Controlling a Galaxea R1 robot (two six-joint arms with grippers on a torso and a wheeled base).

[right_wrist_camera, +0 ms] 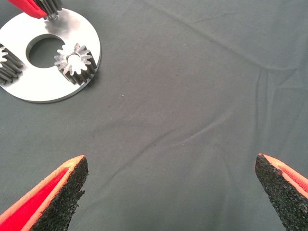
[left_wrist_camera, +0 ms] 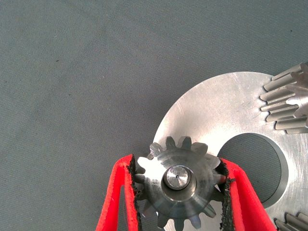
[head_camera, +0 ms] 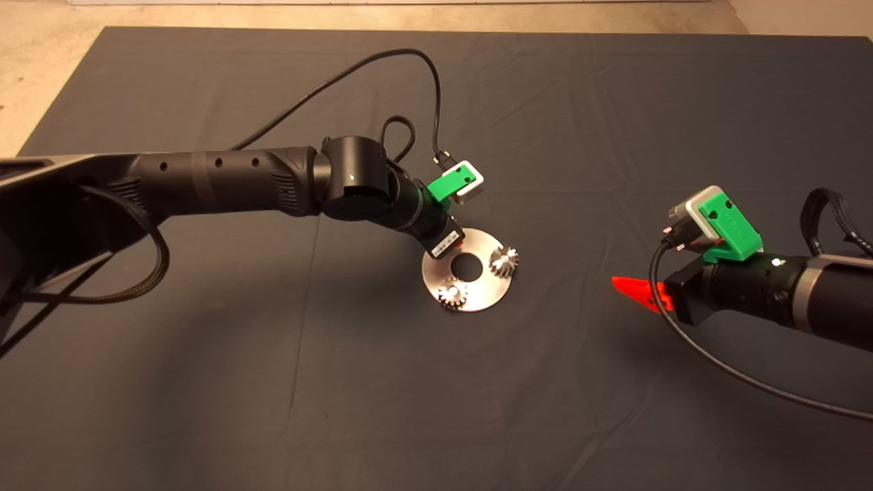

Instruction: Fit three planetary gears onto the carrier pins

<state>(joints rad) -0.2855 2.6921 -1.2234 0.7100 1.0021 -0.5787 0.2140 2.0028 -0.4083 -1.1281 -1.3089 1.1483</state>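
The silver disc [head_camera: 477, 298] lies mid-mat. Two planetary gears [head_camera: 505, 261] [head_camera: 452, 294] sit on its carrier pins. My left gripper [head_camera: 460, 240] reaches over the disc's far-left edge, mostly hidden under its wrist. In the left wrist view the left gripper [left_wrist_camera: 178, 163] is shut on the third gear [left_wrist_camera: 179, 190], whose hole is over a pin [left_wrist_camera: 177, 177] on the disc [left_wrist_camera: 216, 115]. In the right wrist view this gear [right_wrist_camera: 48, 6] sits a little above the disc [right_wrist_camera: 48, 91], with the pin showing below it. My right gripper [head_camera: 633, 289] is open and empty to the disc's right.
The dark mat [head_camera: 273, 382] spreads around the disc with a few creases. The left arm's cable [head_camera: 409, 61] loops above the wrist. The right arm's cable [head_camera: 750, 385] trails over the mat's right side. Bare floor [head_camera: 41, 61] shows past the mat's far-left corner.
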